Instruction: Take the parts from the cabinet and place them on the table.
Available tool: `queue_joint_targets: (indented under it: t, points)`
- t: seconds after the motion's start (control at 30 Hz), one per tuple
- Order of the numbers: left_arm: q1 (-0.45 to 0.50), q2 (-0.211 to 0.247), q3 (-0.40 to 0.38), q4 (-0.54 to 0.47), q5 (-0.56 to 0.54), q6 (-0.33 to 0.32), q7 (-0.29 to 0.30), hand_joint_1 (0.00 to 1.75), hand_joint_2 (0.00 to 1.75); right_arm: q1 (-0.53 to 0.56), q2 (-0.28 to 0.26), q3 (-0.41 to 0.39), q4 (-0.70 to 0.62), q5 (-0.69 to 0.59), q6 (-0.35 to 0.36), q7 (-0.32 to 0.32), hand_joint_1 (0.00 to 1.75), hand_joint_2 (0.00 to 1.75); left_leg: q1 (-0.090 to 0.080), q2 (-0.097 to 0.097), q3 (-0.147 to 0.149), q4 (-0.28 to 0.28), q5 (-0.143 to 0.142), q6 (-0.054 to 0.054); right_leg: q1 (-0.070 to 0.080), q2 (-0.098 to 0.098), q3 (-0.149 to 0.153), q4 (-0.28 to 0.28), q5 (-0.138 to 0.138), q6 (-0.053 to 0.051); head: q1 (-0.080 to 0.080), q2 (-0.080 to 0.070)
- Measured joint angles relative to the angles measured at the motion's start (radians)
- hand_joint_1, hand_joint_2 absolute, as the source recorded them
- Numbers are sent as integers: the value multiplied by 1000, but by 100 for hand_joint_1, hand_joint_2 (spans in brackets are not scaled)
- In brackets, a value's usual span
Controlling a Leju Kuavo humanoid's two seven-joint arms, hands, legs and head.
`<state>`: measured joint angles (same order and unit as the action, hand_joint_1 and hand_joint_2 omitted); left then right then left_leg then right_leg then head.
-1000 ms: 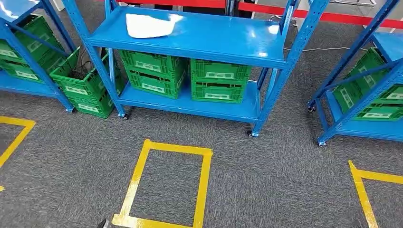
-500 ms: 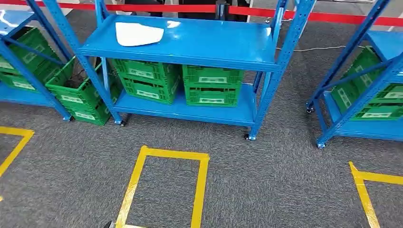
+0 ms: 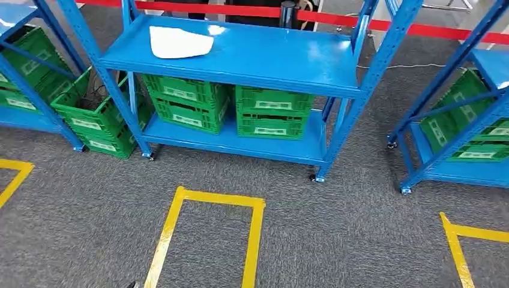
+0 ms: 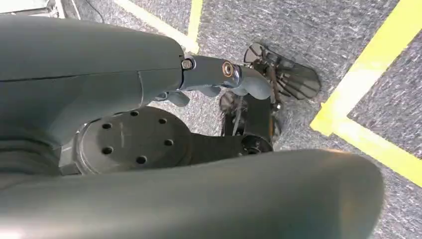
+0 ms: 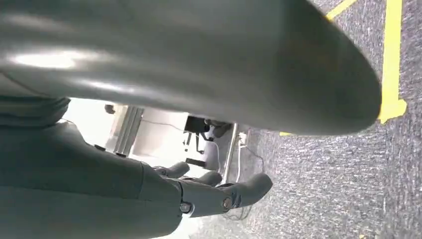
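1. Head view: a blue metal rack (image 3: 240,57) stands straight ahead on grey carpet (image 3: 336,228). On its upper shelf, toward the left, lies a flat white part (image 3: 179,43), alone on the blue surface.
2. On the rack's lower shelf sit two stacks of green crates (image 3: 231,108), side by side and touching or nearly so, each with pale labels on its front.
3. More green crates (image 3: 96,120) sit tilted just left of the rack's left legs, and a second blue rack (image 3: 24,72) with crates stands further left at the picture's edge.
4. A third blue rack (image 3: 462,114) holding green crates stands to the right, well apart from the middle one.
5. A yellow tape rectangle (image 3: 207,234) is marked on the carpet in front of the middle rack; other tape corners show at the far left and right. A red barrier strip (image 3: 360,23) runs behind the racks.
6. Left wrist view: the left hand (image 4: 219,82) hangs over the carpet and yellow tape. Its thumb is stretched out, the fingers show apart from it, and nothing is in its hold.
7. Right wrist view: the right hand (image 5: 214,191) hangs above the carpet, thumb and fingers loosely extended and apart, holding nothing. Behind it are a pale frame and cables, too blurred to tell more.
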<state>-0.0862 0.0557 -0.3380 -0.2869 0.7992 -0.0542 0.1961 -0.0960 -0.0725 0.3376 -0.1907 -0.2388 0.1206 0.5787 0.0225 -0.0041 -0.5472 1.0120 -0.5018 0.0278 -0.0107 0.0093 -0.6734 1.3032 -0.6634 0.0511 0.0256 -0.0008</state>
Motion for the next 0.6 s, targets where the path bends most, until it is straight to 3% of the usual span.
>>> queue_joint_targets:
  t: [0.03, 0.07, 0.13, 0.17, 0.2, 0.23, 0.3, 0.33, 0.37, 0.4, 0.47, 0.5, 0.53, 0.57, 0.6]
  points:
    - [1, 0, 0, 0, 0, 0, 0, 0, 0, 1, 0, 0, 0, 0, 1, 0, 0, 0, -1, 0, 5, 0, -4, 0, -1, 0, -16, 8, 15, 0, 3, 0]
    - [3, 0, 0, 1, 0, 0, 0, 0, 0, 2, 0, 1, 0, 0, 1, 0, 0, 0, -1, -2, 14, 0, -11, -1, -1, 0, -12, -28, 58, -2, 6, 0]
    - [3, 0, 0, 2, 1, -1, 1, 0, 0, 2, 0, 1, 0, 0, 1, 0, 0, 0, -2, -4, 36, 0, -24, -4, 0, 0, 45, -194, 172, -13, 15, 0]
    - [3, 0, 0, 2, 3, -3, 2, 0, 0, 4, -2, 1, 0, 0, 2, 0, 0, 0, -1, -3, 23, -2, -30, -8, 3, -2, 71, -271, 203, -21, 20, 0]
    - [1, 0, 0, 2, 5, -6, 3, 0, 0, 0, -3, 1, 0, 0, 2, 0, 0, 0, -9, -3, 36, -2, -40, -17, 10, -4, 81, -279, 182, -24, 20, 0]
    - [1, 0, 0, 2, 6, -8, 3, 0, 0, -2, -3, 2, 0, 0, 3, 0, 0, 0, -5, -3, 36, -5, -43, -21, 12, -2, 97, -279, 183, -29, 19, 0]
    - [-1, 1, 0, 2, 9, -12, 5, 0, 0, -1, -5, 2, 0, 0, 3, 0, 0, 0, 1, -2, 48, -14, -47, -32, 19, -1, 100, -280, 176, -41, 16, 0]
    - [-2, 1, 0, 2, 9, -12, 5, 0, 0, -2, -5, 2, 0, 0, 3, 0, 0, 0, 0, 0, 59, -14, -52, -39, 12, -1, 121, -301, 182, -49, 18, 0]
    - [-2, 4, -1, 2, 9, -12, 4, 0, 0, -1, -5, 2, 0, 0, 3, 0, 0, 0, 0, 0, 58, 2, -56, -39, 10, -2, 133, -310, 184, -53, 15, 0]
    - [-3, 3, -1, 2, 10, -12, 4, 0, 0, -1, -6, 3, 0, 0, 4, 0, 0, 0, 0, 0, 27, 60, -82, -41, 9, -3, 140, -316, 181, -61, 5, 0]
    - [-2, 3, -3, 2, 10, -12, 5, 0, 0, -1, -6, 6, 0, 0, 4, 0, 0, 0, 1, 0, -69, 213, -141, -44, 11, -3, 145, -316, 173, -68, -6, 0]
    - [0, 4, -3, 2, 10, -11, 5, 0, 0, -2, -6, 7, 0, 0, 4, 0, 0, 0, 1, 0, -116, 277, -153, -46, 12, -3, 150, -316, 167, -70, -9, 0]
    - [3, 6, -3, 3, 10, -11, 5, 0, 0, -1, -6, 8, 0, 0, 5, 0, 0, 0, 0, 0, -144, 298, -142, -47, 12, 0, 157, -316, 161, -69, -14, 0]
    - [4, 6, -3, 3, 10, -11, 5, 0, 0, 0, -6, 8, 0, 0, 5, 0, 0, 0, 0, 0, -144, 272, -105, -46, 12, 1, 167, -315, 154, -66, -18, 0]
    - [3, 8, -3, 3, 10, -11, 5, 0, 0, 1, -6, 8, 0, 0, 5, 0, 0, 0, 1, 0, -124, 205, -48, -44, 12, 2, 180, -315, 145, -64, -23, 0]
